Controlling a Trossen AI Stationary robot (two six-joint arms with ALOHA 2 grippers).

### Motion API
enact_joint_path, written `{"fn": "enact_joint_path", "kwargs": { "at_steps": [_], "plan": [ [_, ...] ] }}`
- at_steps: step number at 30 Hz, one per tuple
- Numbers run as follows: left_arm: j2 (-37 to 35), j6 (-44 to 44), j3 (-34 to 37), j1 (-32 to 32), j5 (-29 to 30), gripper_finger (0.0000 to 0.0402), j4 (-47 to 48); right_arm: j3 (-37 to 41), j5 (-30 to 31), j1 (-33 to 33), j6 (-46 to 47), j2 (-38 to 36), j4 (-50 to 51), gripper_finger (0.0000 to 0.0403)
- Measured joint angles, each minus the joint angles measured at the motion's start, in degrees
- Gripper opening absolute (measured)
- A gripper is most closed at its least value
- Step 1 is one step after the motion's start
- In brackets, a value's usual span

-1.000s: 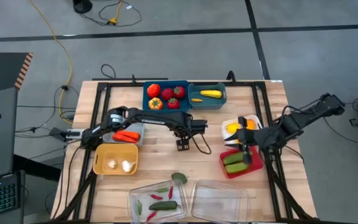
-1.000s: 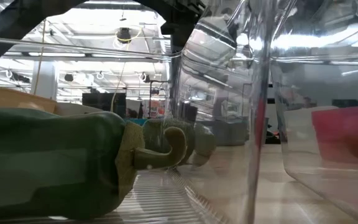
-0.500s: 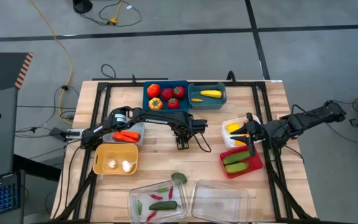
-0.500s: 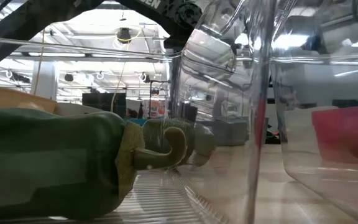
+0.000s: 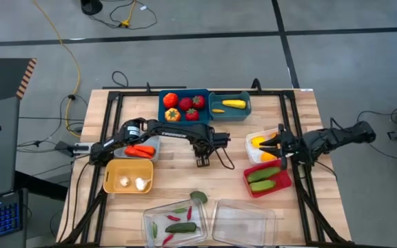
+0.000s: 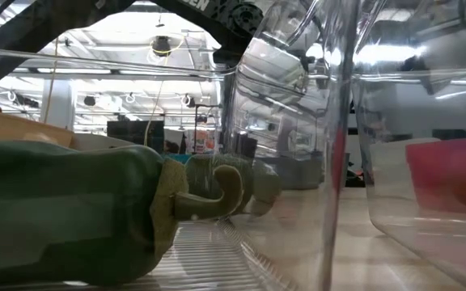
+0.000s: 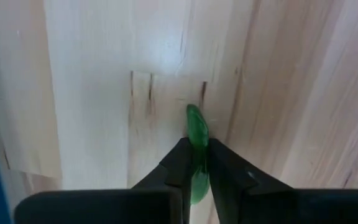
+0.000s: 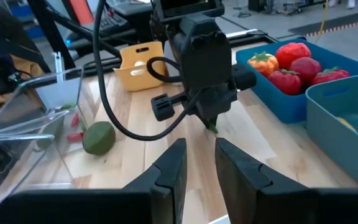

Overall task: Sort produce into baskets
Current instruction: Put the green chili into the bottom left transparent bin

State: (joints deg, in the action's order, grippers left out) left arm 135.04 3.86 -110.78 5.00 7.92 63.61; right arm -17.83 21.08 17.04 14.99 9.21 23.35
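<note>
At mid-table my left gripper (image 5: 203,162) pinches a thin green piece (image 7: 196,134) against the bare wood, its long axis running straight out between my fingers (image 7: 176,171). Open tabletop (image 5: 178,162) surrounds it. My right gripper (image 5: 279,145), fingers narrowly apart and empty, hovers over the white bin (image 5: 252,140).

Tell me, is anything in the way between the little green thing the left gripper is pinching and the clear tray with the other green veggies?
Nothing visible blocks it. The left gripper pinches the small green piece on bare wood mid-table. Toward the clear tray, only a round green vegetable sits beside the tray's far corner, easy to pass over.
</note>
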Motion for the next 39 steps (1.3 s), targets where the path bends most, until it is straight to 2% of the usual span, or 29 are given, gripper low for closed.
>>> {"fn": "enact_joint_path", "kwargs": {
  "at_steps": [8,16,24,31,39],
  "plan": [
    [-0.1,-0.3,-2.6,0.1,-1.9,0.0024,1.6,5.3,0.0,0.0,0.0,-9.3,-0.2,0.0111],
    [-0.9,-1.5,-11.8,-1.3,-3.1,0.0023,10.9,7.3,0.4,0.0,0.1,-9.1,0.1,0.0111],
    [-1.5,-1.4,-24.3,-7.5,-3.1,0.0023,22.7,9.1,1.3,-0.2,-0.1,-9.1,-0.2,0.0111],
    [-6.6,3.4,-22.4,-14.0,-6.2,0.0023,24.8,12.5,1.3,-1.7,-5.6,-8.5,-10.2,0.0111],
    [-9.5,12.7,-22.3,-21.6,-6.1,0.0023,24.4,12.9,1.4,-6.4,-11.0,-9.0,-12.2,0.0111]
  ]
}}
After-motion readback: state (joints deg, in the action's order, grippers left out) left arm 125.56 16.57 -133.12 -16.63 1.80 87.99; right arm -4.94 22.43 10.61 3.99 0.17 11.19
